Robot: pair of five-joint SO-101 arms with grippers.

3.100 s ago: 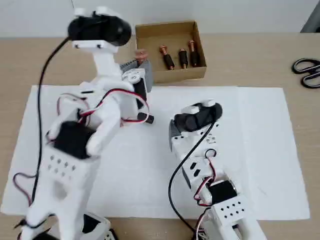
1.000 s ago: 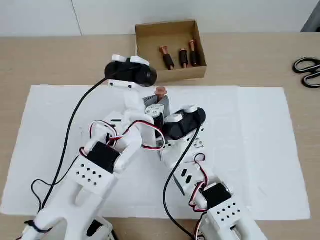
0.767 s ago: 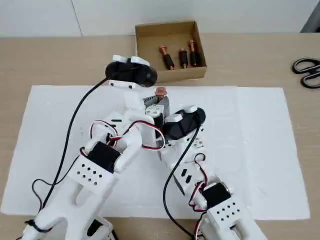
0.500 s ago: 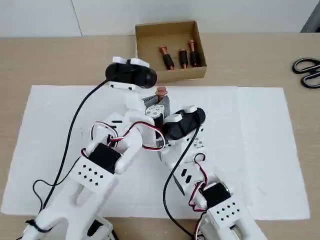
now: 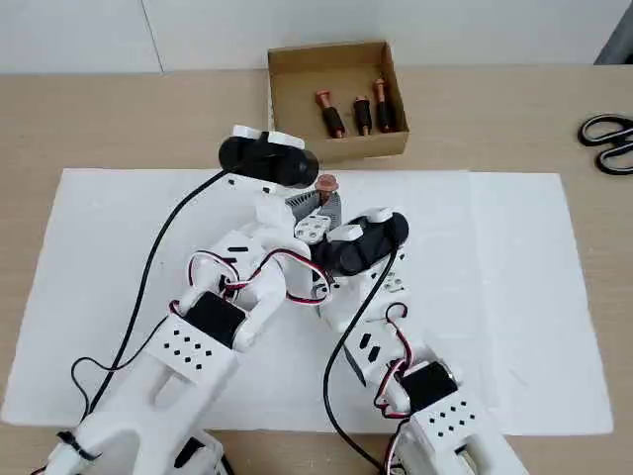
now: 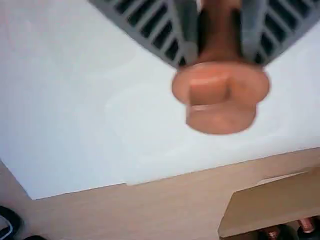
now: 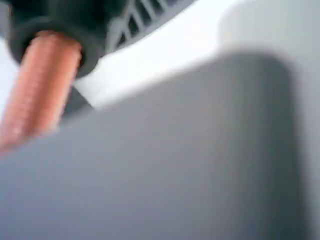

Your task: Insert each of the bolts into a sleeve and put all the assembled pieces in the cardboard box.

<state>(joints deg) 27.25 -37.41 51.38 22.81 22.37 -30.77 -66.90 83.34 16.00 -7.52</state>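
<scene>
Bolt (image 6: 219, 97) is being pinched tight by the left gripper (image 6: 218, 50), head poking out past the tips.

Place: a small robotics lab bench, as far as I can judge.
Worktop: pale wood worktop (image 5: 119, 119) set against a plain white wall (image 5: 445, 25).
Cover: a white sheet (image 5: 514, 297) lies flat across it.
Rig: my left arm (image 5: 168, 366) and right arm (image 5: 440, 401) have white printed shells, bare servos and loose wires (image 5: 148, 282).
Odds: scissors (image 5: 608, 139) lie at the edge, and a cardboard box (image 5: 341, 150) holds small hardware.
</scene>
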